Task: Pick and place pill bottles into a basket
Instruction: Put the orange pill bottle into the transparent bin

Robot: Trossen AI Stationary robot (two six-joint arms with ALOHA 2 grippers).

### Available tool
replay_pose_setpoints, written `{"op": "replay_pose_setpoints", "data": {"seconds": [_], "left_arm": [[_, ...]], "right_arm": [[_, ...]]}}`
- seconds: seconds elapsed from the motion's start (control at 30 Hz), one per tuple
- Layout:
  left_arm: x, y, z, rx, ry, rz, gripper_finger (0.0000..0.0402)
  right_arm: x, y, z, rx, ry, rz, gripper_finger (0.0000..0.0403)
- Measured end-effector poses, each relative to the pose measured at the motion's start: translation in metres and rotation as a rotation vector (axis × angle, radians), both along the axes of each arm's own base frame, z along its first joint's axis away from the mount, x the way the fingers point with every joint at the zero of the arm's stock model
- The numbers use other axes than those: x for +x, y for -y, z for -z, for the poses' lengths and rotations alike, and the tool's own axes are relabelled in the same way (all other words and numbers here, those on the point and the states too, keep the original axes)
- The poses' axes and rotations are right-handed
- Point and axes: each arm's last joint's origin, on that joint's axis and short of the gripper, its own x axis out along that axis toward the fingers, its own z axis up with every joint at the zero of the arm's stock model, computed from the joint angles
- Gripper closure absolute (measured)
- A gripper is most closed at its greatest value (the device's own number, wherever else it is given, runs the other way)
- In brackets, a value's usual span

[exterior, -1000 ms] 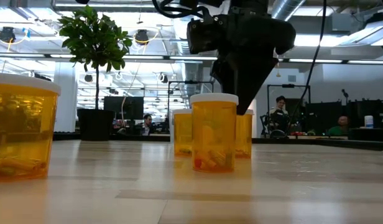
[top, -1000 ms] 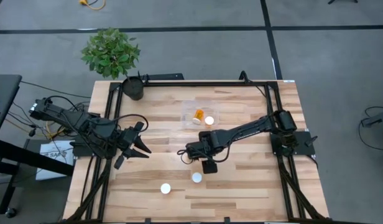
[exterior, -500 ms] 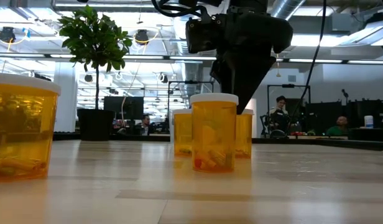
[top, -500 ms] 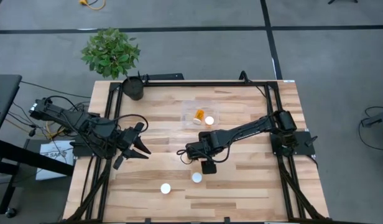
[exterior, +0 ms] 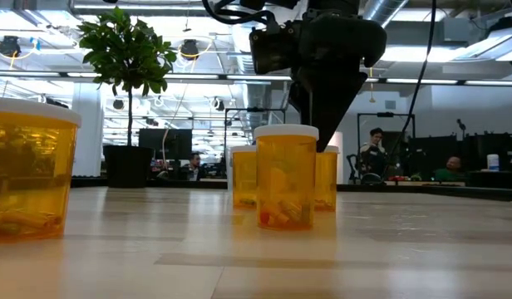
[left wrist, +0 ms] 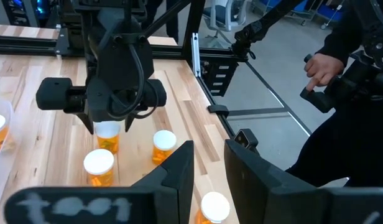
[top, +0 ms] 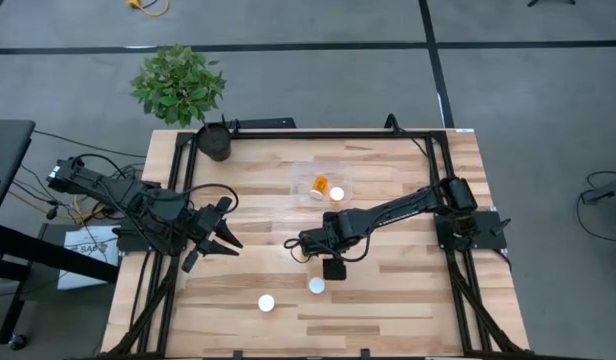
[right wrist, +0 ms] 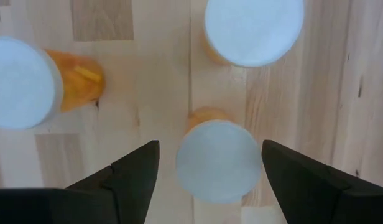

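Right tool (right wrist: 210, 165) open wide, straddling upright pill bottle (right wrist: 217, 160) mid-desk (top: 408, 300), nothing gripped. Two more bottles (top: 266, 302) near front edge. Basket (top: 300, 180) beyond, holding two. Left tool (top: 231, 240) part open, empty, at left side.

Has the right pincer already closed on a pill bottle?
No: the right pincer stands open, its fingers clear on either side of the white-capped pill bottle below.
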Motion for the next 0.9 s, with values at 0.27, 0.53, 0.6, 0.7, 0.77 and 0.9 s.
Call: {"op": "replay_pose_setpoints", "data": {"seconds": [0.27, 0.53, 0.6, 0.7, 0.77, 0.9], "left_arm": [[0.000, 0.000, 0.000, 0.004, 0.002, 0.002, 0.0324], [0.000, 0.000, 0.000, 0.005, 0.002, 0.003, 0.0324], [0.000, 0.000, 0.000, 0.005, 0.002, 0.003, 0.0324], [0.000, 0.000, 0.000, 0.005, 0.002, 0.003, 0.0324], [0.000, 0.000, 0.000, 0.005, 0.002, 0.003, 0.0324], [0.000, 0.000, 0.000, 0.005, 0.002, 0.003, 0.0324]], "right_arm": [[-0.002, 0.003, 0.004, -0.005, -0.023, 0.035, 0.0125], [-0.008, 0.004, 0.017, 0.002, -0.059, 0.040, 0.0125], [-0.007, 0.004, 0.017, 0.006, -0.047, 0.040, 0.0125], [-0.007, 0.004, 0.017, 0.008, -0.038, 0.039, 0.0125], [-0.006, 0.004, 0.017, 0.007, -0.037, 0.033, 0.0125], [-0.006, 0.004, 0.017, 0.009, -0.032, 0.034, 0.0125]]}}
